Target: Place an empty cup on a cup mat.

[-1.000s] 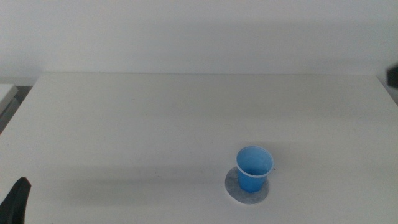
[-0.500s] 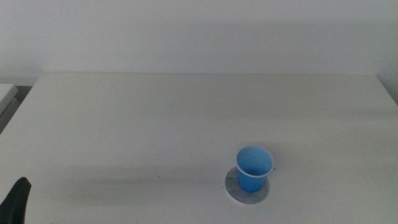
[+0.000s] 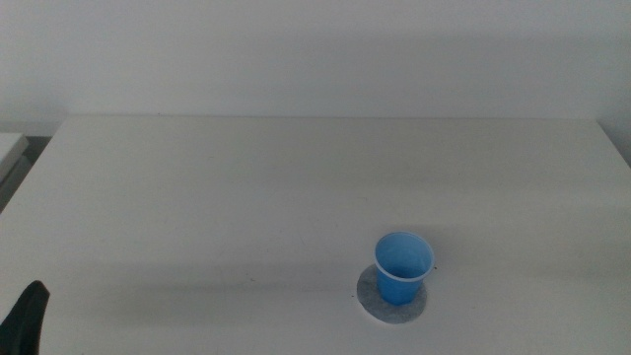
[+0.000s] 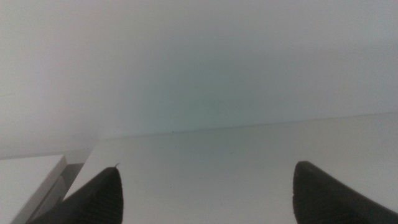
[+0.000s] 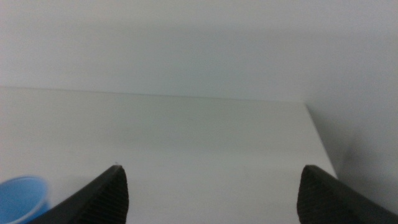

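The blue cup (image 3: 402,267) stands upright and empty on the round speckled grey cup mat (image 3: 393,301), right of the table's centre near the front. Nothing touches it. A part of the cup (image 5: 22,199) also shows in the right wrist view. My left gripper (image 3: 25,318) waits at the middle view's bottom left corner; in the left wrist view its jaws stand wide apart and empty (image 4: 208,193). My right gripper (image 5: 214,193) is outside the middle view; its jaws stand wide apart and empty, drawn back from the cup.
The white table (image 3: 246,187) runs back to a plain white wall. A pale ledge (image 3: 10,148) sits beyond the table's left edge.
A dark part of the right arm at the middle view's right edge has left the picture. The cup and mat have not moved.
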Controlling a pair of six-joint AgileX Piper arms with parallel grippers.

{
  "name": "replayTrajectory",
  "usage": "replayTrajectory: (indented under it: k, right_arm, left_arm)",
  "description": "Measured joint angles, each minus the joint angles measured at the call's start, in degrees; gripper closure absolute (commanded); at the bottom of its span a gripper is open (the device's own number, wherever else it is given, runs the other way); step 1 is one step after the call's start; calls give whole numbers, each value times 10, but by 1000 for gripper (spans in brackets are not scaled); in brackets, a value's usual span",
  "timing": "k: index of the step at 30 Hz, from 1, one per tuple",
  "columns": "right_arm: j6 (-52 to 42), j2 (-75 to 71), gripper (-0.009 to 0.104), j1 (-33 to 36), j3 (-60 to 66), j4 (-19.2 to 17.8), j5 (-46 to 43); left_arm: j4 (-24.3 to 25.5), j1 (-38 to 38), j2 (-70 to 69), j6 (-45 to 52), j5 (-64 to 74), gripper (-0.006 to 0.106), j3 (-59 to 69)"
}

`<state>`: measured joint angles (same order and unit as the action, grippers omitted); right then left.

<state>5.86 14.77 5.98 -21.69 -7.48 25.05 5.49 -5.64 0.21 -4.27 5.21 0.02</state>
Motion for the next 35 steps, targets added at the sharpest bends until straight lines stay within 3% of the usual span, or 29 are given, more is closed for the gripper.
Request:
replayTrajectory:
  k: [5, 17, 35]
  right_arm:
    - [-28, -3, 2, -38, 51, 50, -82]
    - [-21, -139, 2, -26, 172, 60, -126]
    - [-20, -145, 2, -25, 215, 37, -110]
  left_arm:
    - [0, 0, 0, 0, 0, 7, 0]
    - [0, 0, 0, 0, 0, 7, 0]
    - [0, 0, 0, 0, 0, 7, 0]
